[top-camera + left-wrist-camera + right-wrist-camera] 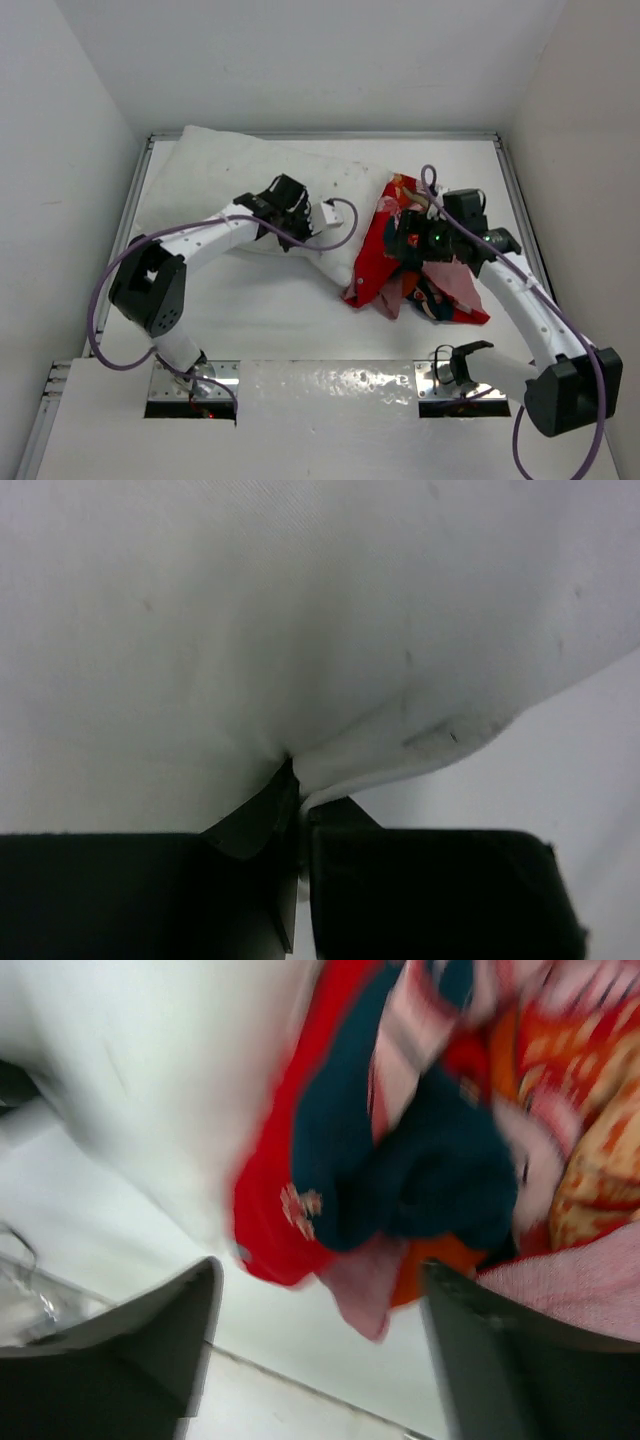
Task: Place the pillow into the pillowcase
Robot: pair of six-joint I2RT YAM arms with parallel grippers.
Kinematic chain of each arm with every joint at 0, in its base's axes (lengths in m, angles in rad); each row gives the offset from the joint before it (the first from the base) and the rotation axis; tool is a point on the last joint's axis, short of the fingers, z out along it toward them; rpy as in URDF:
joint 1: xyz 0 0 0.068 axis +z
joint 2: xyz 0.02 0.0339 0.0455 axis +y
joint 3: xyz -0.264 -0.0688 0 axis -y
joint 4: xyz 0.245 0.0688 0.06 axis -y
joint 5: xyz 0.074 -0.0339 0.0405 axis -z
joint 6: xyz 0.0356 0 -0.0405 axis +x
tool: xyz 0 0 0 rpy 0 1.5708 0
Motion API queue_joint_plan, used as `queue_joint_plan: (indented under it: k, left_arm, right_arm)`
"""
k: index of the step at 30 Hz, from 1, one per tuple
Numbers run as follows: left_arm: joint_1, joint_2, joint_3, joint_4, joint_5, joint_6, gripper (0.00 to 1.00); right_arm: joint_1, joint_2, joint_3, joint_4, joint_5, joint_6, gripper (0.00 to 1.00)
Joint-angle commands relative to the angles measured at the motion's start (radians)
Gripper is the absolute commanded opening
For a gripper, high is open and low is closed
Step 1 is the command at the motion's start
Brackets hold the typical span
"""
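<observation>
The white pillow (225, 165) lies at the back left of the table, with its right end against the pillowcase. My left gripper (290, 207) sits at its near edge. In the left wrist view the jaws are shut on a pinched fold of the pillow (320, 630), with the left gripper (298, 785) tight against the cloth. The red pillowcase (400, 265) lies crumpled at the centre right, pale pink inside. My right gripper (415, 243) hovers over it. In the right wrist view the right gripper (320, 1295) stands wide open, with nothing between its fingers (160, 1325) and the pillowcase (400, 1160) beyond them.
White walls close in the table on the left, back and right, with a raised rim (135, 200) along its edges. Purple cables (100, 300) loop from both arms. Metal base plates (190, 390) sit at the near edge.
</observation>
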Motion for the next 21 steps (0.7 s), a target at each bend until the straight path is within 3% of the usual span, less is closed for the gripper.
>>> queue_joint_plan:
  k: [1,3,4,5,6,10,13,15,18,19,21]
  left_arm:
    - [-0.018,-0.067,-0.141,-0.020,-0.087,0.023,0.00]
    - [-0.018,-0.070,-0.222,0.009,-0.152,0.020,0.00]
    - [-0.018,-0.071,-0.244,0.018,-0.170,0.005,0.00]
    - [-0.017,-0.076,-0.270,0.035,-0.192,-0.010,0.00]
    - [-0.009,-0.079,-0.277,0.040,-0.195,-0.029,0.00]
    - [0.054,-0.073,-0.243,0.056,-0.204,-0.202,0.00]
    - [0.152,-0.050,-0.192,0.079,-0.238,-0.286,0.00]
    - [0.222,-0.029,-0.160,0.105,-0.296,-0.304,0.00]
    - [0.298,0.011,-0.085,0.109,-0.341,-0.301,0.00]
    - [0.313,0.022,-0.059,0.083,-0.328,-0.294,0.00]
    - [0.333,0.043,0.002,0.038,-0.278,-0.253,0.07]
  right_arm:
    - [-0.005,0.038,0.196,-0.041,0.168,-0.045,0.70]
    - [-0.005,0.102,0.250,0.001,0.172,-0.012,0.20]
    - [-0.005,0.163,0.261,0.025,0.186,0.002,0.03]
    - [-0.005,0.191,0.262,0.083,0.197,0.036,0.10]
    - [-0.005,0.252,0.264,0.111,0.211,0.053,0.44]
    - [0.006,0.420,0.307,0.173,0.170,0.091,0.65]
    - [0.014,0.527,0.296,0.271,0.133,0.110,0.68]
    - [0.018,0.579,0.307,0.283,0.117,0.104,0.65]
    - [0.017,0.633,0.328,0.280,0.093,0.069,0.13]
    - [0.015,0.612,0.325,0.276,0.097,0.050,0.00]
    - [0.009,0.562,0.316,0.279,0.052,0.001,0.00]
